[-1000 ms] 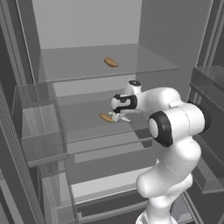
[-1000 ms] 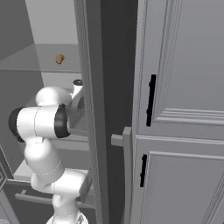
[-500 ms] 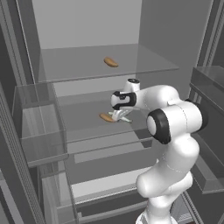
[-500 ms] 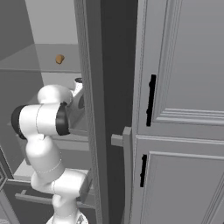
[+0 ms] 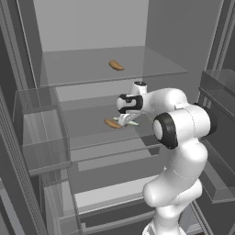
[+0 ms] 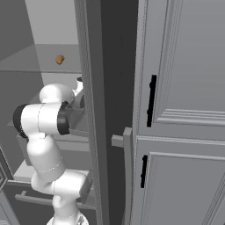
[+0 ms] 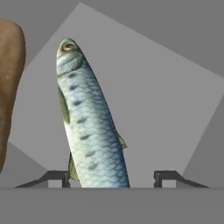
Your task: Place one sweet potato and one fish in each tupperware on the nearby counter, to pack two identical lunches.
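Hand view — fish silvery-blue, scaled, dark-spotted.

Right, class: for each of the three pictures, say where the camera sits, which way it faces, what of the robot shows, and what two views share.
Left base view: behind the arm on its left, looking forward and down into an open fridge; the white arm reaches to the gripper over a fish beside a sweet potato.
Right base view: behind on the right, facing the fridge edge and grey cabinet doors; the arm's elbow shows.
Hand view: along the gripper, close on the fish; two fingertips show.
Shared: both base views show the upper-shelf sweet potato.
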Robot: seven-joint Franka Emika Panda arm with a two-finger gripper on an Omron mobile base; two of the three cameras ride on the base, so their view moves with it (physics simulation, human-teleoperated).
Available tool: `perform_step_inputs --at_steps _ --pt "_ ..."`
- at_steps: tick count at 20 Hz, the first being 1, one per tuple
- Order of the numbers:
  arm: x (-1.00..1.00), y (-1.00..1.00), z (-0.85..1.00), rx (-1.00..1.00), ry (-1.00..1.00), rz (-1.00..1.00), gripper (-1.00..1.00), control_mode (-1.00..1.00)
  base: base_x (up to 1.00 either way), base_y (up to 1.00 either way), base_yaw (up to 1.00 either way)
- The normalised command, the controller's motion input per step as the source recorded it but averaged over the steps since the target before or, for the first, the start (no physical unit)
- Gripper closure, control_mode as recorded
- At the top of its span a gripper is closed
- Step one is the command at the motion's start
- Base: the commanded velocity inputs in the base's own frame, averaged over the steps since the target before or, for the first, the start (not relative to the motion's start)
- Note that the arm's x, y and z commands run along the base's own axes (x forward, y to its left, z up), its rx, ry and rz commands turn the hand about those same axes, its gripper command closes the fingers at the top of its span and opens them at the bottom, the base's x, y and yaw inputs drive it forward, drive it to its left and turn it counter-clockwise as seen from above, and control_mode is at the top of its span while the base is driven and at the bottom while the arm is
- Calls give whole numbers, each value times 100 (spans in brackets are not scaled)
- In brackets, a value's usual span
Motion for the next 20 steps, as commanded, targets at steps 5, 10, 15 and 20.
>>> perform_step_inputs --at_steps 5,10,15,20 --pt "-2 0 -9 0 1 0 100 -100 0 0 0" --pt "-50 0 1 0 -1 -4 100 -100 0 0 0" --pt "-95 0 23 0 -6 -15 100 -100 0 0 0" --pt "-95 -1 37 0 -2 -17 100 -100 0 0 0"
